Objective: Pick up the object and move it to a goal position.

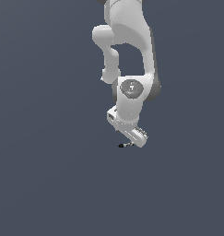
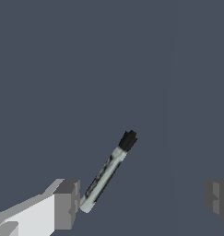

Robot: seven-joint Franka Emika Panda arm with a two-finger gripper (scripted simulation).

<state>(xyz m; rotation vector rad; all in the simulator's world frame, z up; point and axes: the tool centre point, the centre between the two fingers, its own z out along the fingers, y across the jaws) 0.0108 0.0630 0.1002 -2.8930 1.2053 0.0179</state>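
Note:
The object (image 2: 108,173) is a thin rod with a grey speckled body and a black end, lying flat on the dark surface. In the wrist view my gripper (image 2: 143,200) is open, with its two grey fingers (image 2: 67,203) far apart. The rod lies slantwise between them, its pale end close beside one finger and its black end pointing away. In the exterior view the object (image 1: 125,145) shows as a tiny dark sliver just under the white hand, where the gripper (image 1: 137,140) hangs low over it. Nothing is held.
The white arm (image 1: 132,50) comes down from the exterior view's top centre. Plain dark blue-grey ground (image 1: 49,175) fills everything else in view.

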